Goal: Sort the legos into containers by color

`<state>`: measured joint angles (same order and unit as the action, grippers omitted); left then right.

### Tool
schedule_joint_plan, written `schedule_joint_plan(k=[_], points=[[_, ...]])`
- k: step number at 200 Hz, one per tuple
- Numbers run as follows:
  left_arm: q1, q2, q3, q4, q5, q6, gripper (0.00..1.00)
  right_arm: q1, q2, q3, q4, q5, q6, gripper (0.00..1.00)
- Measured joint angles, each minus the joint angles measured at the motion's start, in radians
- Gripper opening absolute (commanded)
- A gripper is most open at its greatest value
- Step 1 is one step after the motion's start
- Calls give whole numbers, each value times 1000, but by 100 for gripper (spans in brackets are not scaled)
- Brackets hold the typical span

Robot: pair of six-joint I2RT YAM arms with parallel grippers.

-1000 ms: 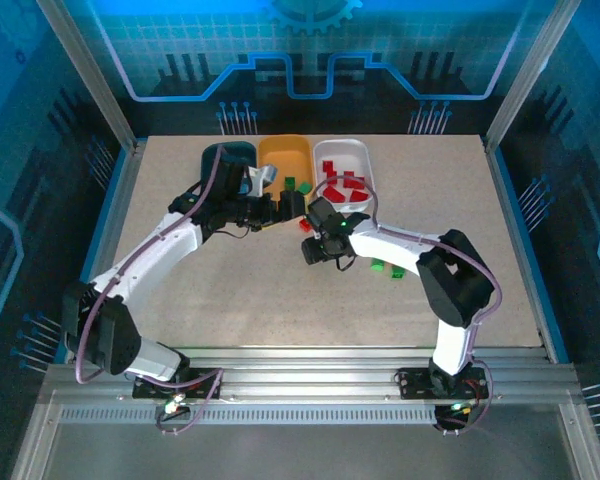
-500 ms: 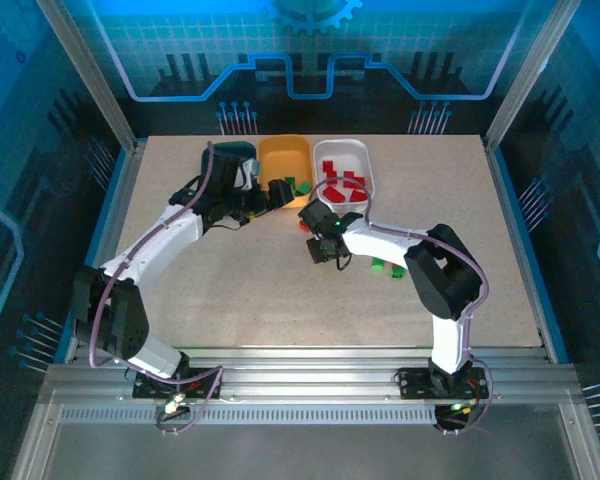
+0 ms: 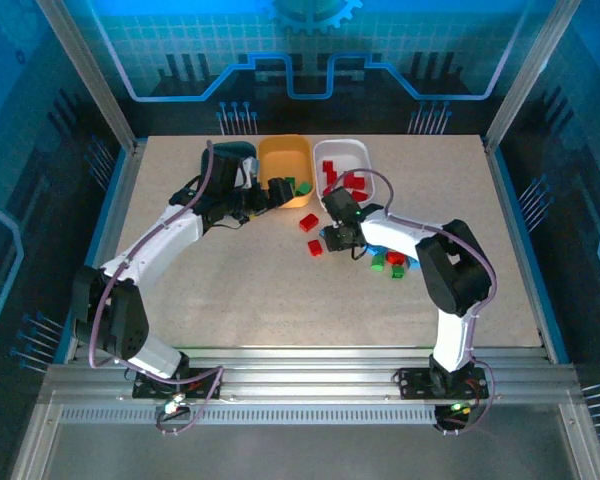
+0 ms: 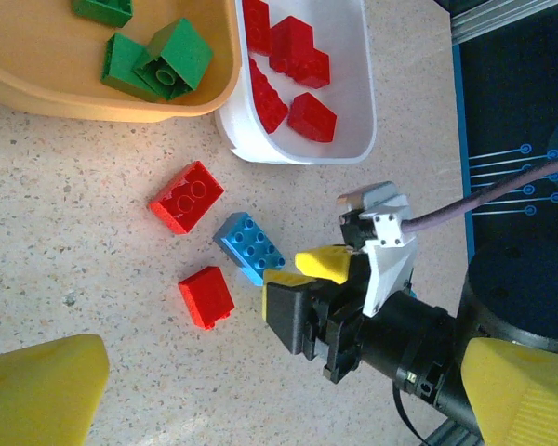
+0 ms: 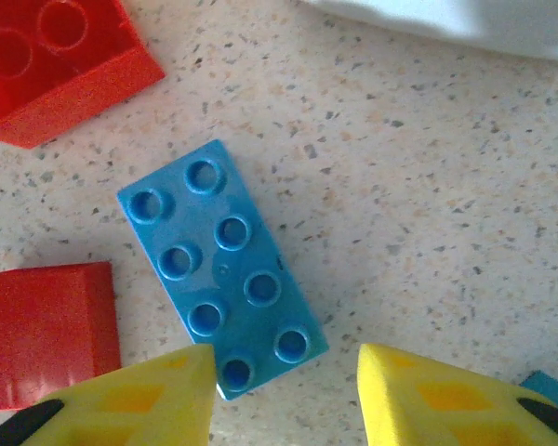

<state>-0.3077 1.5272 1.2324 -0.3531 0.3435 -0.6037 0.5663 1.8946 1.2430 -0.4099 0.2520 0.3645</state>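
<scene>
Dark teal tub (image 3: 236, 150) at far left, partly behind the left arm; beside it the left gripper (image 3: 277, 190), jaws spread wide and empty, at the near edge of the orange-yellow tub (image 3: 285, 150) holding green bricks (image 4: 158, 60). On the table in front — two loose red bricks (image 4: 186, 195) and a light blue eight-stud brick (image 5: 225, 269), its near end between the part-open fingers of the right gripper (image 5: 284, 360), one fingertip at its corner, the other just clear. White tub (image 4: 353, 111) with stored red bricks (image 4: 293, 56), just beside the orange-yellow one; further right, a mixed brick cluster (image 3: 392, 262) in green, red and blue.
</scene>
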Motion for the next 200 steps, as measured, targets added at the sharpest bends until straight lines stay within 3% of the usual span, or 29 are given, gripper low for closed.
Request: schedule_joint_plan(k=[31,84,111,152,200], points=[[0,0,0,0,0,0,99,19,-12,6,0,-2,-24,60],[0,0,0,0,0,0,99,23,70,101,-8,18,-78,61],[0,0,0,0,0,0,99,8,133,128,-13,15,-93,57],[3,0,0,0,0,0,99,-20,148,145,-19,17,-108,32],[27,0,0,0,0,-1,99,1,66,106,-27,16,-100,27]])
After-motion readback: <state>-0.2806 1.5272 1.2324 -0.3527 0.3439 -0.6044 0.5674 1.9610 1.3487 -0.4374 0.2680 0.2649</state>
